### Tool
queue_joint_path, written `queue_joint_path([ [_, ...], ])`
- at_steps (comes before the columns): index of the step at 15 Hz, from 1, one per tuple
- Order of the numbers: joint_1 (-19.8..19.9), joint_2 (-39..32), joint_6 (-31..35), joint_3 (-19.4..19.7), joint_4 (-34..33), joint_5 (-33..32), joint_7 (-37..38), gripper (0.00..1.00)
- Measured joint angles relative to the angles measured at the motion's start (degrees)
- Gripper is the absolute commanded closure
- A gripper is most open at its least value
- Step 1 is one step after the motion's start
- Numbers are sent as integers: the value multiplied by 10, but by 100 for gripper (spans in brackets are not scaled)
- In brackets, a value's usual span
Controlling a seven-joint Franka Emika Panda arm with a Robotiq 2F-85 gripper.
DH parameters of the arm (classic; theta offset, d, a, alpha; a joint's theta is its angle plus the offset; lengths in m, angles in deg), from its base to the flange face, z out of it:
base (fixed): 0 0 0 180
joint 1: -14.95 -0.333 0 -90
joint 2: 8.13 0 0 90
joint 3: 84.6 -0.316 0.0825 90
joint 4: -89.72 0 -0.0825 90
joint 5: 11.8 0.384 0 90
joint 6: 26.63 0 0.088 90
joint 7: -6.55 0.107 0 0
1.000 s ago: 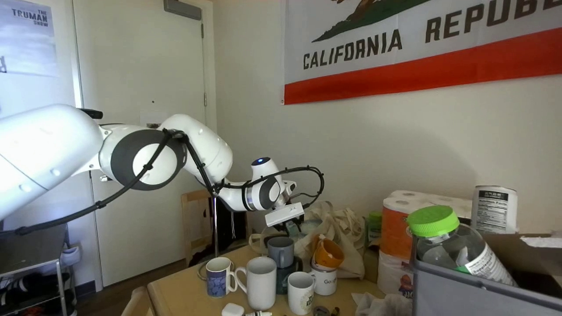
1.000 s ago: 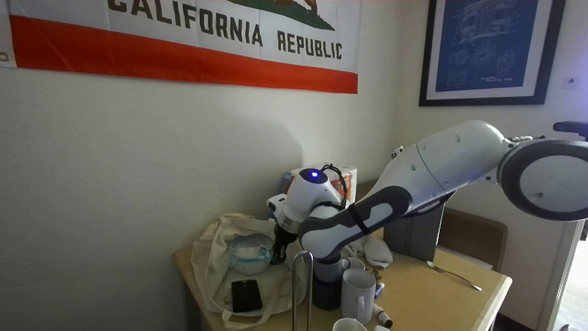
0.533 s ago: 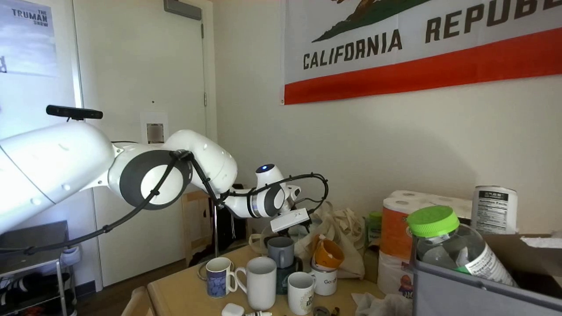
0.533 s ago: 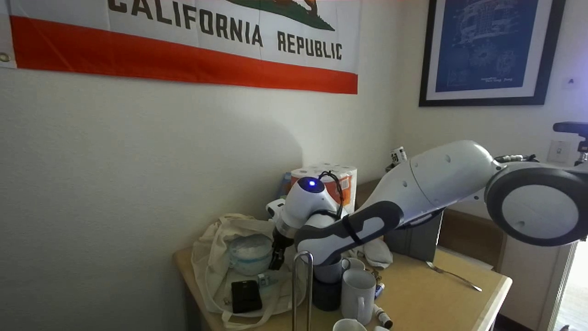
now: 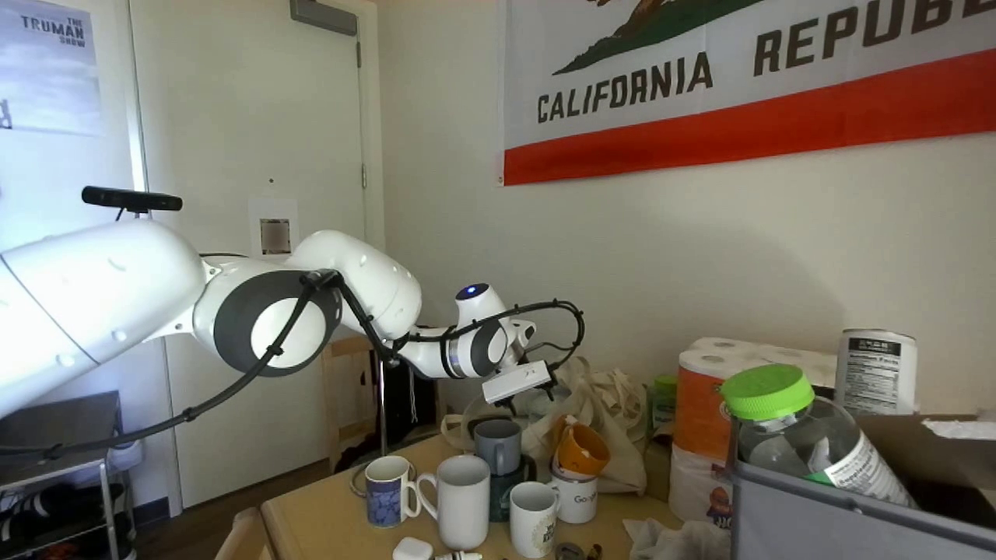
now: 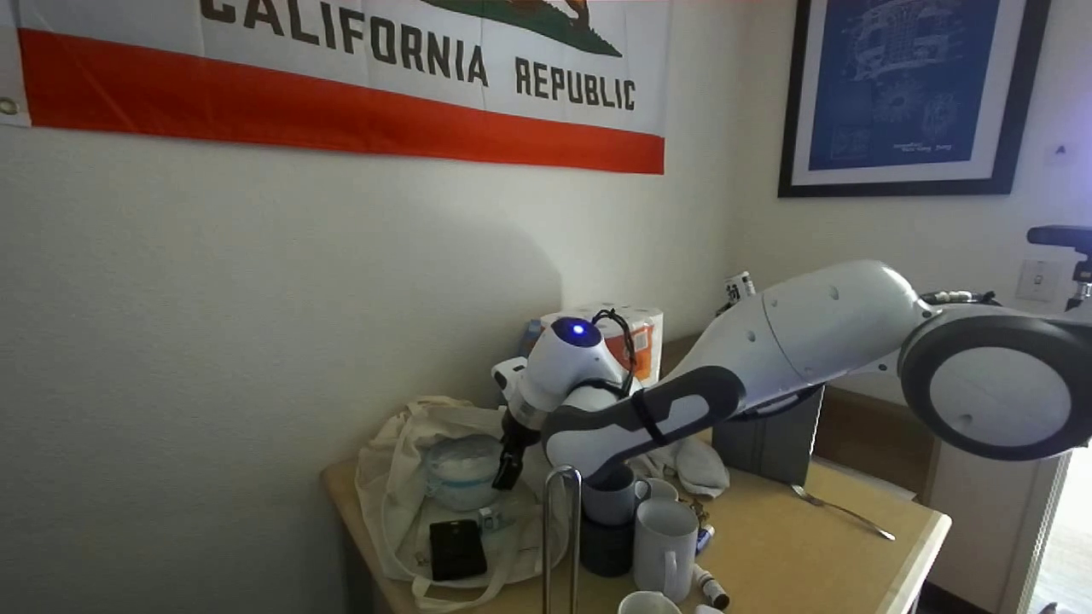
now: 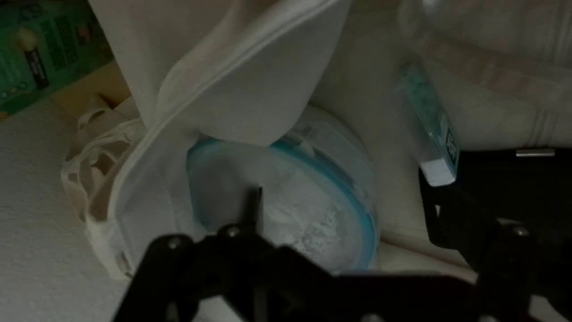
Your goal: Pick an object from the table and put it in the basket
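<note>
One white arm (image 5: 366, 288) reaches across both exterior views, and I have its wrist bent down over one end of the light brown table (image 6: 793, 563). On that end sits a cloth tote bag (image 6: 384, 486), its mouth gaping. Well apart from it stands a grey bin (image 5: 817, 537), and between the two I see a pack of paper rolls (image 5: 704, 404). My gripper (image 6: 508, 476) hangs over the bag with its jaws spread wide, as the wrist view shows me. Below it, inside the bag, sits a round pale tub (image 7: 308, 214) with a blue rim; whether the gripper touches the tub I can't tell. A green-lidded jar (image 5: 840, 443) leans in the grey bin. Near the bag I count seven mugs (image 5: 464, 505) in an exterior view: an orange mug (image 5: 583, 451) is tilted on a white mug (image 5: 576, 502), and a grey mug (image 5: 495, 451) is stacked on a dark mug (image 5: 500, 498). A black case (image 6: 456, 550) lies in the bag, near the tub. Towards the table's opposite end lies a fork (image 6: 845, 510). Smallest is my object, a slim green packet (image 7: 429, 118) with a white end: it lies in the bag, apart from the tub, its white end overlapping the black case in the wrist view.
</note>
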Motion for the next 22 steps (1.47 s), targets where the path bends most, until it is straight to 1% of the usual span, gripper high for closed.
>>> queue_joint_path([
  [2, 3, 5, -26, -8, -4, 10, 0, 0],
  [8, 15, 57, -190, -21, -4, 53, 0, 0],
  [12, 39, 108, -256, -23, 13, 76, 0, 0],
  [14, 57, 141, -292, -22, 36, 87, 0, 0],
  [17, 94, 198, -354, -18, 89, 102, 0, 0],
  [20, 129, 256, -398, 1, 163, 112, 2, 0],
  [22, 150, 290, -410, 16, 219, 119, 2, 0],
])
